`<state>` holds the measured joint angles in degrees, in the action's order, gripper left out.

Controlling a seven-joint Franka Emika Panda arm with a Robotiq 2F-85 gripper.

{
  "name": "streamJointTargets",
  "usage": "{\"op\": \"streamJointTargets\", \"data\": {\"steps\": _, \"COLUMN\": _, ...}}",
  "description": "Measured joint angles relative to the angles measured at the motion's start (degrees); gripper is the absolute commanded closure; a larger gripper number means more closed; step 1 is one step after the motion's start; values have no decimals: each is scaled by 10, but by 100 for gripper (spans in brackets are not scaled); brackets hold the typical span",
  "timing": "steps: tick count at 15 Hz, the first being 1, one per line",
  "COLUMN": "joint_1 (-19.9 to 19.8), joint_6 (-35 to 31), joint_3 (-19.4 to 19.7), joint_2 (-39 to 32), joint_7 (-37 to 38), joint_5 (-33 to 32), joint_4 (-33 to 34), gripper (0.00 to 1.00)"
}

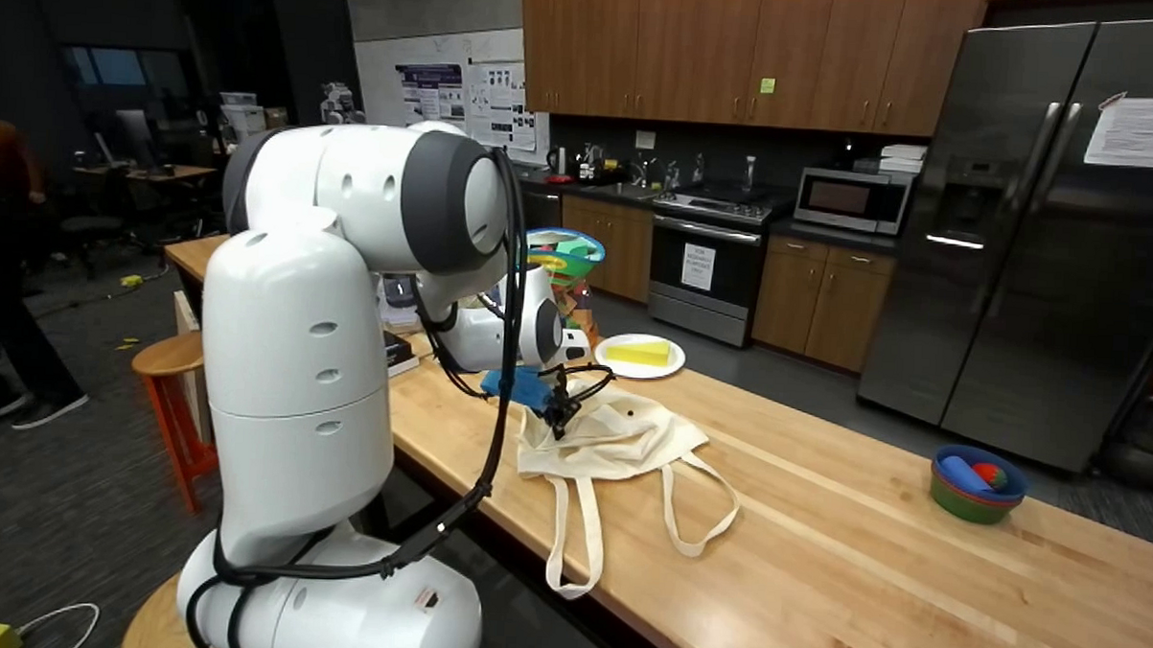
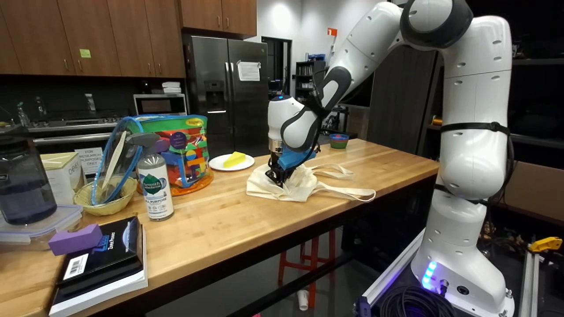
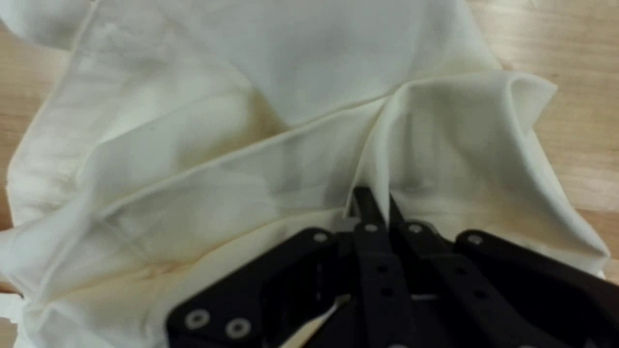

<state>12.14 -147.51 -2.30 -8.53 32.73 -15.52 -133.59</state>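
Observation:
A cream cloth tote bag [image 1: 630, 451] lies crumpled on the wooden table, its two straps spread out flat, one reaching the table's edge. In both exterior views my gripper [image 1: 558, 427] points down into the bag's body, and its tips sink among the folds. Close up in the wrist view, the gripper [image 3: 380, 205] has its black fingers brought together with a raised fold of the tote bag [image 3: 184, 159] pinched between them. The very ends of the fingers are partly hidden by cloth. Right behind the bag, a white plate [image 2: 220, 164] carries a yellow wedge-shaped block [image 2: 235, 159].
Nested bowls [image 1: 975, 509] with a blue and a red item stand farther along the table. In an exterior view, a spray bottle [image 2: 156, 191], a clear bag of toy blocks [image 2: 185, 145], a wicker basket [image 2: 105, 204], a black box [image 2: 110, 246] and a purple block [image 2: 77, 239] crowd one end.

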Motion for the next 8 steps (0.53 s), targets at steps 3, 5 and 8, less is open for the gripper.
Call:
{"op": "streamJointTargets", "data": {"steps": 3, "joint_1": -8, "joint_6": 11, "joint_3": 5, "joint_2": 7, "joint_7": 1, "joint_5": 0, "joint_4": -7, "gripper": 99}}
{"op": "streamJointTargets", "data": {"steps": 5, "joint_1": -19, "joint_6": 11, "joint_3": 11, "joint_2": 8, "joint_7": 2, "joint_5": 0, "joint_4": -8, "gripper": 99}}
{"op": "streamJointTargets", "data": {"steps": 8, "joint_1": -42, "joint_6": 5, "joint_3": 22, "joint_2": 7, "joint_7": 5, "joint_5": 14, "joint_4": -8, "gripper": 99}}
